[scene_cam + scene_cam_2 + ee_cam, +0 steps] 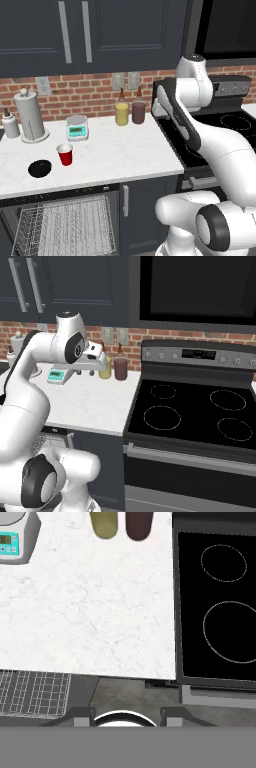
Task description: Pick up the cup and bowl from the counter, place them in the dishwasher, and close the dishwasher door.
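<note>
Cup [65, 154] and bowl [39, 168] carry no writing.

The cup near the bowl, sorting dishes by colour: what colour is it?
Red outside, white inside; the cup shows best in the left base view.

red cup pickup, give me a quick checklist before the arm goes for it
1. Cup upright on the counter: ok.
2. Bowl apart from the cup, to its left in the left base view: ok.
3. Dishwasher open, wire rack pulled out under the counter edge: ok.
4. Tool holding nothing, fingertips apart in the hand view: ok.
5. Tool over the cup: not ok; the hand view looks down at bare counter beside the stove.
6. Scale and yellow cylinder stand behind the cup, off the path: ok.
</note>
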Controlling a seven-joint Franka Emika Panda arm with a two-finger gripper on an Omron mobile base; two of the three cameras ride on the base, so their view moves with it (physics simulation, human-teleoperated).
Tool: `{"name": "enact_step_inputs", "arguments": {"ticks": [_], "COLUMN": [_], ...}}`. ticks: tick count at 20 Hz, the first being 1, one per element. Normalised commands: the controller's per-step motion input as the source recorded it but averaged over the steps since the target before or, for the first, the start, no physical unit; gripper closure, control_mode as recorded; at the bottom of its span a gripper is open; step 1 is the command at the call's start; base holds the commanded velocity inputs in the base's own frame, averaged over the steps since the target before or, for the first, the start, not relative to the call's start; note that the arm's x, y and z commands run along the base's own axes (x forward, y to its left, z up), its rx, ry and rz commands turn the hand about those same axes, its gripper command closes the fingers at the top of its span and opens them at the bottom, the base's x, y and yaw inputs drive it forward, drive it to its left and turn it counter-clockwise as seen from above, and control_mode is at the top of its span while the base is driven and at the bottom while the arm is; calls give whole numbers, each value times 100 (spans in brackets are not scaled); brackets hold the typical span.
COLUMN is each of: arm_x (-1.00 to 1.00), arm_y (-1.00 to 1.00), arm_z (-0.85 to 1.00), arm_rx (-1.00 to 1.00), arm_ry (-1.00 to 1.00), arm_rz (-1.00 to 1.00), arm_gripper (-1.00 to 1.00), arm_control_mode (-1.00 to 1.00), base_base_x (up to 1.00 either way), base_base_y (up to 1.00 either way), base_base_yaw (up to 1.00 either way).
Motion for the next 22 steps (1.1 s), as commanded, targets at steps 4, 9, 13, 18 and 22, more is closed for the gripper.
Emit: {"name": "enact_step_inputs", "arguments": {"ticks": [4,9,13,18,22], "arm_x": [-4,-75,-84,-36,0], "arm_y": [-4,-10,6,22,0], "arm_z": [0,0,-4,-10,0], "arm_rx": [1,4,0,-14,0], "arm_ry": [0,-9,-12,-3,0], "arm_rz": [0,3,5,2,0], "arm_gripper": [-100,-100,-100,-100,-100], "arm_control_mode": [-100,-100,-100,-100,100], "base_base_x": [0,0,0,0,-6], "base_base_y": [0,0,0,0,15], "base_base_yaw": [0,0,0,0,8]}}
